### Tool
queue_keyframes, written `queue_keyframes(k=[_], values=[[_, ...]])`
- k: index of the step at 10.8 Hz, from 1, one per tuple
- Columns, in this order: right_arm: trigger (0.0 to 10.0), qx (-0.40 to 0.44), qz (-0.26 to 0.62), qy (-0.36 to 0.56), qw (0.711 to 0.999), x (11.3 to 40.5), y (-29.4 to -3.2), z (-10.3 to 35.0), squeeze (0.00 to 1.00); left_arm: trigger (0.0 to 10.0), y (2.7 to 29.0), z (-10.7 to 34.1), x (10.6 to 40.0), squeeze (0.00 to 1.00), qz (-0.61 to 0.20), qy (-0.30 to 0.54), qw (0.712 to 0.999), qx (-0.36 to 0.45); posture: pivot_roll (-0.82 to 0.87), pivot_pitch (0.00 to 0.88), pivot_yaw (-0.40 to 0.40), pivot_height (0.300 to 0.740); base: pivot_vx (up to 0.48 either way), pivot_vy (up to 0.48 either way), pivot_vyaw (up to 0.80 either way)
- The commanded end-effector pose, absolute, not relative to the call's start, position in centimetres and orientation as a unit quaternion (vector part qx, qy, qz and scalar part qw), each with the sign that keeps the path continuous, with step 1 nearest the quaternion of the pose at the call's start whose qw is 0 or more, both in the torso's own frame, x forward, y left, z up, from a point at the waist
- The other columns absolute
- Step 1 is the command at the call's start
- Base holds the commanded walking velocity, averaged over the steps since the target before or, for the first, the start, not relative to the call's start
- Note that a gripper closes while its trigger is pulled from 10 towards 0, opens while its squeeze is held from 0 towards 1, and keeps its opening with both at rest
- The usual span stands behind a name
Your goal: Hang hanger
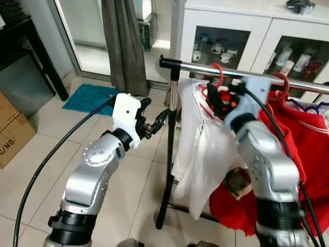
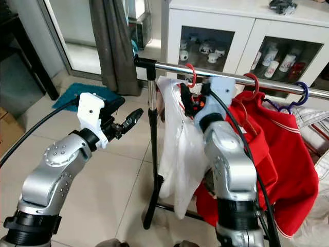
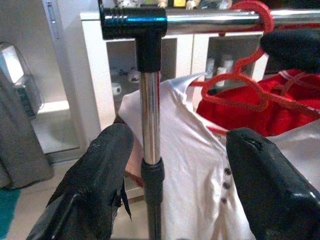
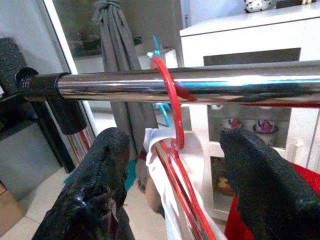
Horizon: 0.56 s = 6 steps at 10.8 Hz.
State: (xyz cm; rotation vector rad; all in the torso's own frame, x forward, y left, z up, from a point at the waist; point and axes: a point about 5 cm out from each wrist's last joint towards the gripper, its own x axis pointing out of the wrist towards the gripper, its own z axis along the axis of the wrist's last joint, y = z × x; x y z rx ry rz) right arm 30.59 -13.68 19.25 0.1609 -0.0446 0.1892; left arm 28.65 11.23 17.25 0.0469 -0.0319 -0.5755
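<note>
Our right gripper (image 4: 175,185) has its fingers apart around the red hanger (image 4: 172,107), whose hook is already over the rail (image 4: 200,87); our left gripper (image 1: 154,122), fingers apart, waits beside the pole (image 1: 172,128).

One rail (image 2: 267,82) carries three hangers (image 2: 191,72), one white shirt (image 2: 177,149), one red garment (image 2: 280,154).

Red hanger (image 4: 172,120), white shirt (image 1: 198,149)

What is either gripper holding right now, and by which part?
Nothing. The right gripper is open around the red hanger, hooked on the rail; the left gripper is open.
</note>
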Motion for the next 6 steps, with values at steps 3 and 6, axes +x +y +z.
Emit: queue_keyframes(k=[3, 6], values=[[10.0, 0.093, 0.112, -0.034, 0.989, 28.5, -13.3, 19.5, 1.00, 10.0, 10.8, 17.3, 28.2, 0.00, -0.279, -0.021, 0.960, 0.034, 0.02, 0.036, 0.024, 0.740, 0.000, -0.307, 0.00], [10.0, 0.095, 0.108, -0.025, 0.989, 27.3, -13.7, 18.8, 1.00, 10.0, 10.8, 17.1, 28.0, 0.00, -0.287, -0.018, 0.957, 0.041, 0.02, 0.024, 0.021, 0.740, 0.000, -0.322, 0.00]])
